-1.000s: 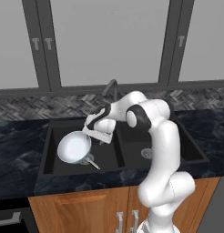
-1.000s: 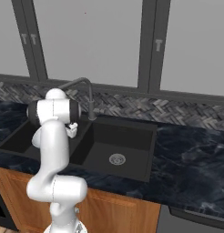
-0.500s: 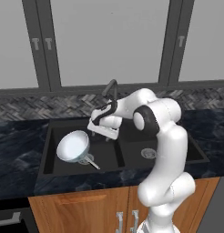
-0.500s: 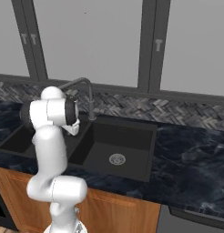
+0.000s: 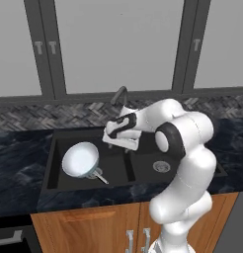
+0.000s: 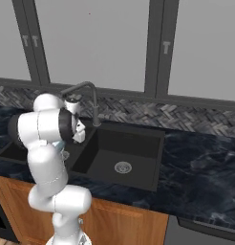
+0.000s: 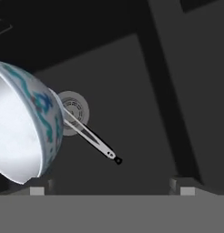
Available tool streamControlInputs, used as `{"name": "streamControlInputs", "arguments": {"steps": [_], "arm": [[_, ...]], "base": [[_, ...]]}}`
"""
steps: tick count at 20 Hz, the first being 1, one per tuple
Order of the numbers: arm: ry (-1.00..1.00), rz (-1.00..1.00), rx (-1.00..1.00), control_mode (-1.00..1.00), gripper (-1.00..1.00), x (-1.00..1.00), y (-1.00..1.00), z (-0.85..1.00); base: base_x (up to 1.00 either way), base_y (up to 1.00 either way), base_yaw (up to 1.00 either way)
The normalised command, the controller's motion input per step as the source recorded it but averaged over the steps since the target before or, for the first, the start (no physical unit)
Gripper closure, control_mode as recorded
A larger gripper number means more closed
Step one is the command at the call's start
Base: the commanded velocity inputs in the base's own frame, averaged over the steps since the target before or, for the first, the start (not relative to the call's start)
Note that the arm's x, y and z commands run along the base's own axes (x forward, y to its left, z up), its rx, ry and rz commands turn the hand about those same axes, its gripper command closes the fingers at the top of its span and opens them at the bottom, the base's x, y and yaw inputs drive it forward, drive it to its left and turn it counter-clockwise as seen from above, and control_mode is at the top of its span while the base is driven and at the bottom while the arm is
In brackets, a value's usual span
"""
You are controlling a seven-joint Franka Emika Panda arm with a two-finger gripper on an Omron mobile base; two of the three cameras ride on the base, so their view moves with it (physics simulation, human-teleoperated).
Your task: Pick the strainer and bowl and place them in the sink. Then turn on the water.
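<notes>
Bowl: round white ceramic bowl with blue-green pattern on its outer wall (image 5: 81, 159) lay in the left basin, tipped on its side with the mouth facing up and outward; probably it leaned on the strainer under it.
Strainer: silver wire-mesh strainer, mesh hidden behind the bowl; its thin straight metal handle (image 7: 92, 138) stuck out from beneath the bowl's rim across the basin floor, past the round metal drain (image 7: 74, 109).
Sink: black rectangular double-basin sink (image 5: 141, 168); both items sat in the left basin, so the placing part looked done. Right basin held just its drain (image 6: 122, 167).
Water: no stream visible at the dark gooseneck faucet (image 6: 86, 94); judged not yet turned on.
Claw: claw (image 5: 121, 143) spread wide, pinching nothing, held above the divider between basins, near the faucet, likely to reach the tap.
Counter: dark marbled stone counter (image 6: 200, 162) surrounded the sink.
</notes>
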Motion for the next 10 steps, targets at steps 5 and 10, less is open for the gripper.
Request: {"name": "streamControlInputs", "arguments": {"steps": [5,10], "arm": [[0.0,0.0,-0.08,-1.0,-1.0,-0.49,-0.25,0.53],[0.0,0.0,-0.05,-1.0,-1.0,-0.46,-0.35,0.53]], "base": [[0.0,0.0,0.0],[0.0,0.0,0.0]]}}
